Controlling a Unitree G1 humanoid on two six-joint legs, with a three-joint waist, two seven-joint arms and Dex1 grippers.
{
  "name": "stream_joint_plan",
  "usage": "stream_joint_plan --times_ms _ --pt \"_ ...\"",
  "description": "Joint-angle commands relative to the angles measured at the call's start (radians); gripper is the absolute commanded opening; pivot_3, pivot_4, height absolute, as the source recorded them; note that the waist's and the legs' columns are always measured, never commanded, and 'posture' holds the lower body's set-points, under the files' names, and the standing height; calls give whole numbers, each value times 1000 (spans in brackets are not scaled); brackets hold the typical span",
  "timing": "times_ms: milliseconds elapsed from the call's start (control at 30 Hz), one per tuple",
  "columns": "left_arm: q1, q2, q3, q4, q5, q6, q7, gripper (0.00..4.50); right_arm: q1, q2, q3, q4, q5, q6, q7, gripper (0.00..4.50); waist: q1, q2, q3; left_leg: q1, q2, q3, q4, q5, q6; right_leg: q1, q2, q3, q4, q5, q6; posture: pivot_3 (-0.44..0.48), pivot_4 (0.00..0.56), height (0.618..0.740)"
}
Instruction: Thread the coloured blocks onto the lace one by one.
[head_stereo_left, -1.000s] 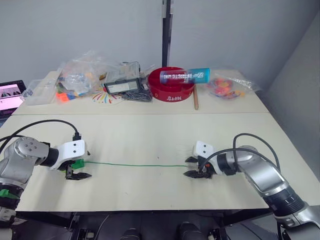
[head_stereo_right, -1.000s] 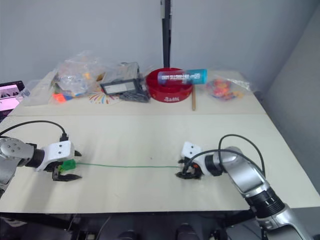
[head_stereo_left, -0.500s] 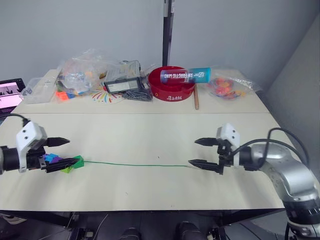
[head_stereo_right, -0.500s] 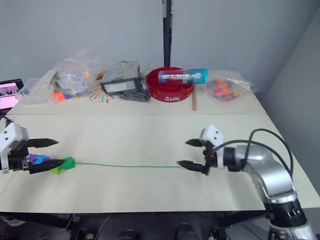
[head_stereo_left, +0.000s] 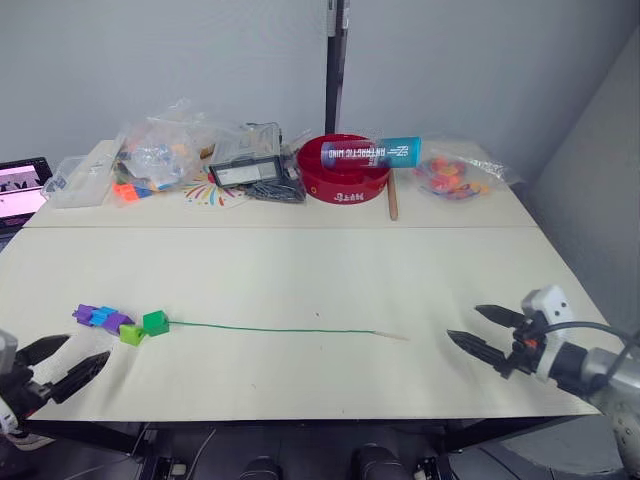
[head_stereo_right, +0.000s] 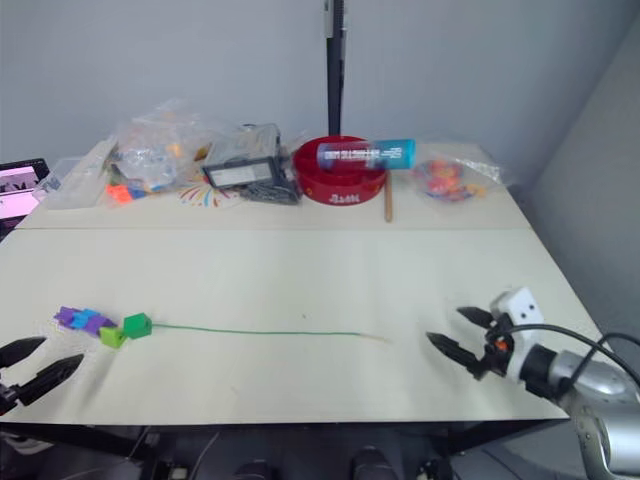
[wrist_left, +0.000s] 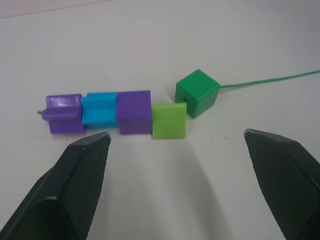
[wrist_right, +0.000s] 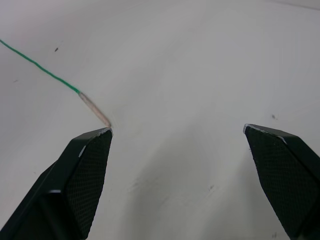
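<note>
Both grippers have drawn back toward the near corners since half a second ago, leaving the thin green lace (head_stereo_left: 270, 327) and the row of small plastic coloured blocks (wrist_left: 132, 109) alone on the pale tabletop (head_stereo_left: 320, 260). Its long axis runs left to right, with the pale stiff tip (wrist_right: 95, 109) pointing right and the blocks strung at the left end: purple, blue, purple, light green, then dark green. The left gripper (head_stereo_left: 60, 364) hangs spread and empty near the blocks; the right gripper (head_stereo_left: 490, 333) is likewise spread and empty, just right of the tip. Clear plastic bags (head_stereo_left: 165, 150), a red round bowl (head_stereo_left: 342, 175) and other clutter crowd the far edge, well apart; the middle lies open.
</note>
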Motion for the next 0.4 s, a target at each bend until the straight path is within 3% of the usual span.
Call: stream_joint_plan --times_ms 33,400 --pt "-10 19 -3 -3 -4 -40 1 4500 0 5 6 -8 10 -45 5 4452 0 0 0 0 0 0 0 0 0 0 0 0 0 -1 2 0 150 731" --pt "-43 35 -59 32 -2 -57 2 4500 18 0 28 -4 10 -65 -10 4452 0 0 0 0 0 1 0 0 0 1 0 1 -3 2 -4 0 150 731"
